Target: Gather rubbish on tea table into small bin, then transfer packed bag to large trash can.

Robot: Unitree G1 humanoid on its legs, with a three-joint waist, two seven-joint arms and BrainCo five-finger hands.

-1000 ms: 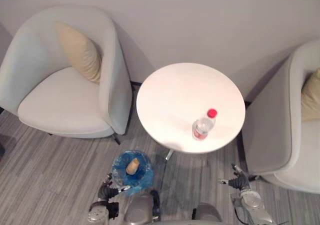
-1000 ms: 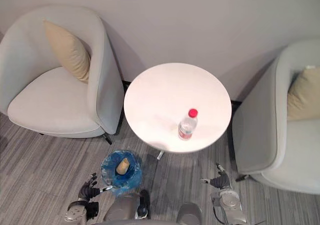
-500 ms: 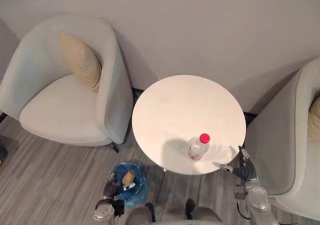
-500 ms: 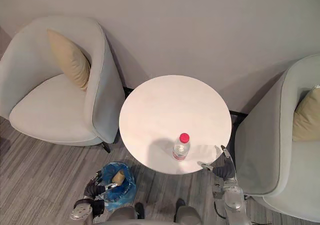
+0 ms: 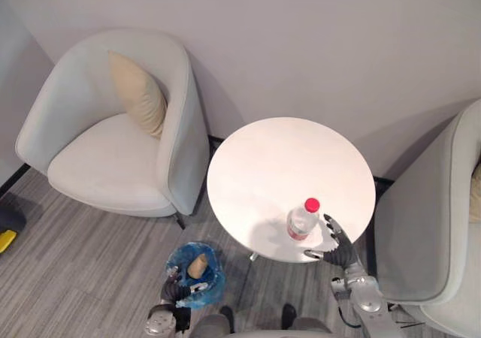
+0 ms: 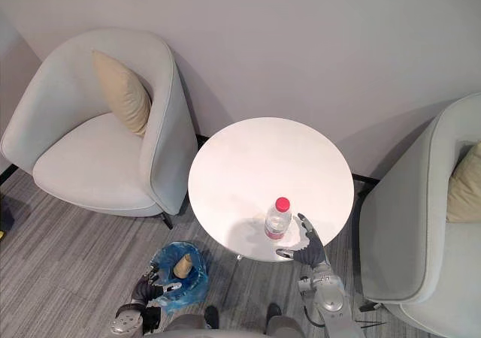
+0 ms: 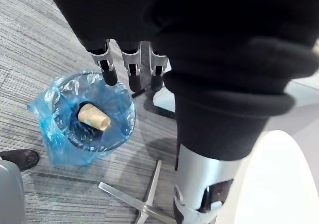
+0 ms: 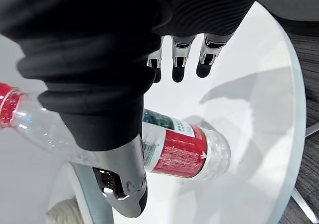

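The right hand (image 5: 336, 245) hangs over the near right edge of the round table (image 5: 278, 158), fingers spread and thumb out. It is just beside the upright plastic bottle (image 5: 303, 219) and not closed round it. The left hand (image 7: 133, 72), fingers straight and relaxed, hovers above the small bin (image 7: 52, 143) on the floor by the table, where a paper cup (image 7: 93, 117) lies inside the blue bag.

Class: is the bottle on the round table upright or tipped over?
Upright: the bottle stands on its base on the table, red cap on top.
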